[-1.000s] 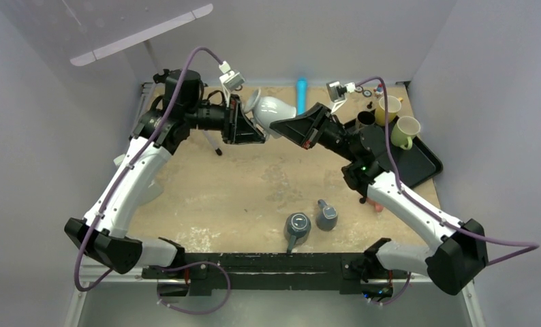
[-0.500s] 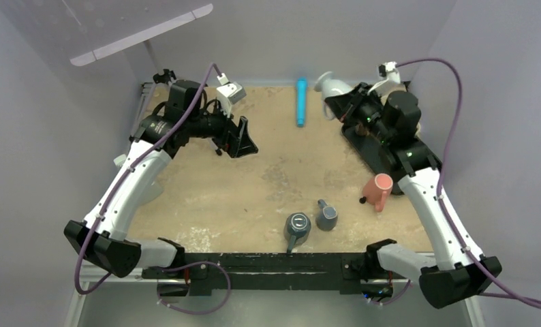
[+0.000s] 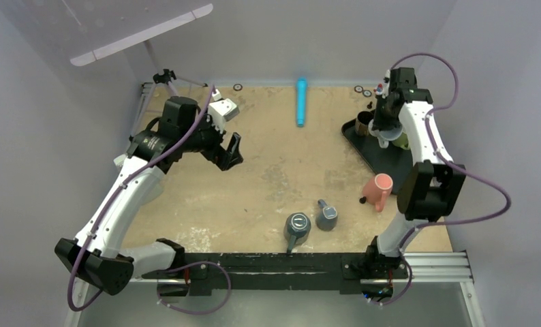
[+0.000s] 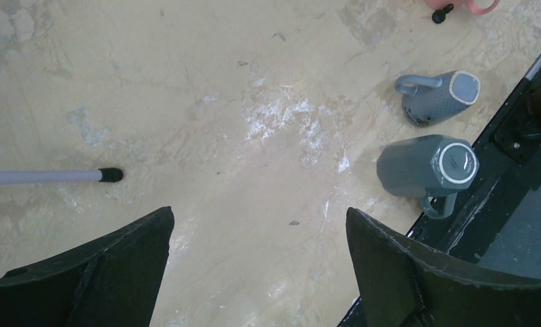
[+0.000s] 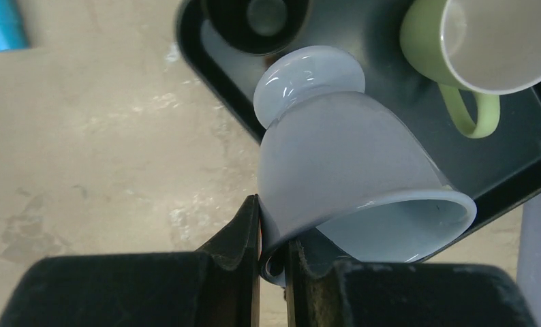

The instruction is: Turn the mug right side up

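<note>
Right tool (image 5: 271,228) clamped on the rim of the pale mug (image 5: 343,157), wall pinch only, leaving the foot free to land. Mug tilted, foot pointing down over the tray (image 5: 520,146), far right, beside the green cup (image 5: 486,41). Left tool (image 4: 259,218) spread wide, holding nothing, above bare tabletop (image 4: 220,82) on the left, clear of the work

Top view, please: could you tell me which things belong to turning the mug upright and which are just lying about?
In the job: pale blue mug, pinched by its rim in the right gripper; black tray below it.

Lying about: green mug and dark cup on the tray; larger grey mug, smaller grey mug, pink mug, blue tube; left gripper, open, empty.
</note>
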Available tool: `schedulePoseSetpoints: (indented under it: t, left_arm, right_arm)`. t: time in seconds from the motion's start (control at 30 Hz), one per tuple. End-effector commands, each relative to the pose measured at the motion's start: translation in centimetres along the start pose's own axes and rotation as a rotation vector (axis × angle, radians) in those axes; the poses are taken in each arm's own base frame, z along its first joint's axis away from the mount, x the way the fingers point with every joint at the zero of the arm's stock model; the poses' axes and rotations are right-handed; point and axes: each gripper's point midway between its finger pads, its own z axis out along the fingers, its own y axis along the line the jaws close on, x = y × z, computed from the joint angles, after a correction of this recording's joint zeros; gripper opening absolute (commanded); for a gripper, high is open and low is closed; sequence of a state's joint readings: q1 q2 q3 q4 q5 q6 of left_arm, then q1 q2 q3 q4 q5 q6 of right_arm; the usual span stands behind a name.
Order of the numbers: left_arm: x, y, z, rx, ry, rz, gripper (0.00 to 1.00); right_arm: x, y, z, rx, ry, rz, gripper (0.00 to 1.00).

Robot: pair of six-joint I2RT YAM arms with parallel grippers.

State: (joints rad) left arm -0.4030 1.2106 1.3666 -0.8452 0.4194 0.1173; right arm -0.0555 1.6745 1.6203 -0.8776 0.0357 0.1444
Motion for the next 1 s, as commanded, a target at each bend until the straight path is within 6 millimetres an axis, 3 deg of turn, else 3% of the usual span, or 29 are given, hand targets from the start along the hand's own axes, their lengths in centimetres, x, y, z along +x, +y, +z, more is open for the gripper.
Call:
schedulePoseSetpoints:
  t: [0.0, 0.13, 0.27, 0.47, 0.77, 0.87, 0.97]
  left_arm:
    - [0.4, 0.9, -0.7, -0.050, -0.018, 0.037, 1.00]
    - [1.0, 1.0, -0.8, -0.055, -0.012, 0.034, 1.00]
    - [1.2, 1.3, -0.5, -0.058, 0.002, 0.033, 1.00]
    - [1.2, 1.5, -0.5, -0.062, 0.010, 0.041, 1.00]
    - [1.4, 1.7, -0.3, -0.065, 0.022, 0.043, 1.00]
    - [1.4, 1.6, -0.2, -0.057, 0.022, 0.043, 1.00]
    - [1.5, 1.2, -0.2, -0.038, 0.024, 0.039, 1.00]
  right_arm:
    - [-2.0, -2.9, 0.3, 0.094, 0.014, -0.020, 0.00]
    - [-1.2, -4.6, 1.6, 0.156, 0.047, 0.007, 0.00]
    - [-1.3, -4.3, 3.9, 0.135, 0.075, -0.007, 0.00]
    - [0.4, -3.9, 8.1, 0.108, 0.196, -0.022, 0.00]
    - [0.2, -4.2, 9.3, 0.126, 0.203, -0.029, 0.00]
    - [0.1, -3.9, 9.4, 0.110, 0.213, -0.034, 0.26]
    - [-0.9, -3.7, 8.4, 0.096, 0.178, -0.033, 0.41]
